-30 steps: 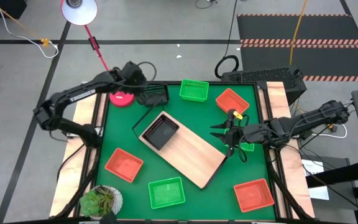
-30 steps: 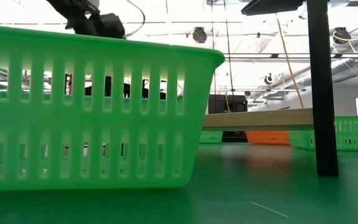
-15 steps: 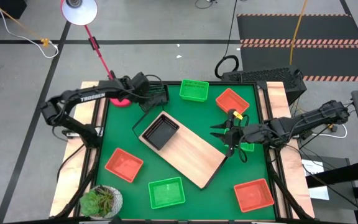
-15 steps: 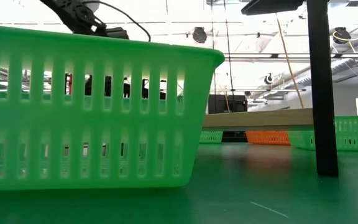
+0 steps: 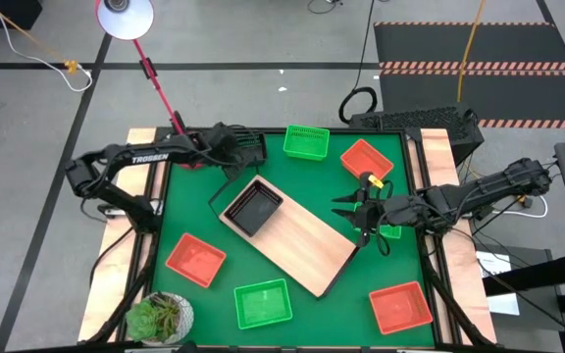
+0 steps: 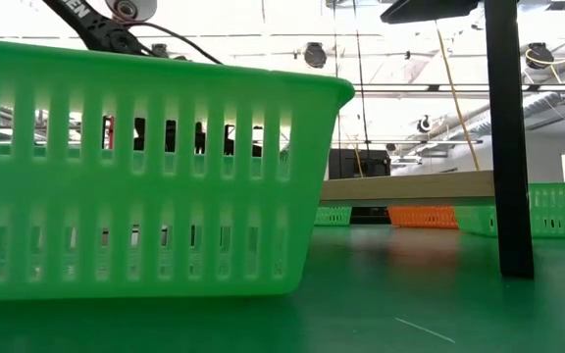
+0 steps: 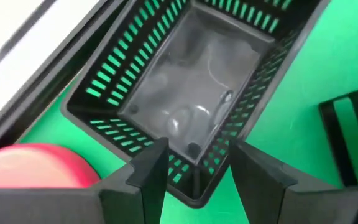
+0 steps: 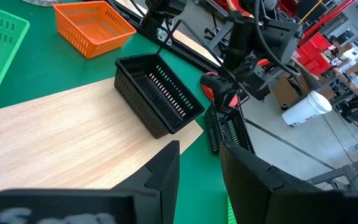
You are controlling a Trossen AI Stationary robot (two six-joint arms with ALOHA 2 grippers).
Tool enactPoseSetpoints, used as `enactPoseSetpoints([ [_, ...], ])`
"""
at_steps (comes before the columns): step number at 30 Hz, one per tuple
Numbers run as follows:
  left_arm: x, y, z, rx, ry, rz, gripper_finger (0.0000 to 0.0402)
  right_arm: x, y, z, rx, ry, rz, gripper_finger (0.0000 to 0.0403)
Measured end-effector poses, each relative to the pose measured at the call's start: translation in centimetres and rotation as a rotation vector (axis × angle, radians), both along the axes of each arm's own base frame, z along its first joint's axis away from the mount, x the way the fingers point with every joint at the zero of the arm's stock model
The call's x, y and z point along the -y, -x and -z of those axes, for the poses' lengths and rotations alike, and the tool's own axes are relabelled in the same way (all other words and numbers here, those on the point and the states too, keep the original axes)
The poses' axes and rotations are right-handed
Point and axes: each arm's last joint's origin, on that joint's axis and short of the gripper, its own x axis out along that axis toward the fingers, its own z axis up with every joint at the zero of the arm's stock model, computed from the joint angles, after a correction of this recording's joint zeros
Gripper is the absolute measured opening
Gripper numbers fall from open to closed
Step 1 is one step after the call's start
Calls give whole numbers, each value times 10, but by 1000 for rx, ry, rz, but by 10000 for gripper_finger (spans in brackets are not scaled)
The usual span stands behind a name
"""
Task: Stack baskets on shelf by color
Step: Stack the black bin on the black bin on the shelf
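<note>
My left claw [image 7: 194, 168], fingers spread, straddles the near wall of the black basket [image 7: 185, 93] at the table's far left.

Red-orange baskets [image 5: 195, 259]: three; green baskets [image 5: 263, 303]: three; black baskets [image 5: 253, 208]: two visible; shelf [image 5: 307, 245]: one

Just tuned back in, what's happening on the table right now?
The left gripper is open at the table's far left corner, its fingers straddling the near wall of a black basket that sits on the mat beside the red lamp base. Another black basket already sits on the shelf. The right gripper hovers open at the shelf's right edge. Red and green baskets lie scattered on the mat, none of them on the shelf.
</note>
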Motion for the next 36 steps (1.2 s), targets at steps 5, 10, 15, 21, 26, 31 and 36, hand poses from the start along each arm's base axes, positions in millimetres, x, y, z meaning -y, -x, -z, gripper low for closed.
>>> enactPoseSetpoints([
  [5, 1, -1, 2, -50, -49, 46, 170, 0, 0, 0, 0, 1, 0, 109],
  [10, 0, -4, 11, -95, -41, 84, 170, 0, 0, 0, 0, 1, 0, 109],
  [15, -3, -8, 23, -128, -31, 103, 170, 0, 0, 0, 0, 2, -1, 109],
  [21, -3, -7, 18, -122, -68, 92, 170, 0, 0, 0, -1, 3, -1, 109],
  [26, 2, -3, -1, -82, -117, 113, 170, 0, 0, 0, 0, 2, -1, 109],
  [31, 10, -3, -10, -77, -133, 190, 170, 0, -1, 6, -1, 7, -1, 109],
  [36, 9, -6, 2, -126, -102, 225, 170, 6, -2, 11, -10, 12, 23, 109],
])
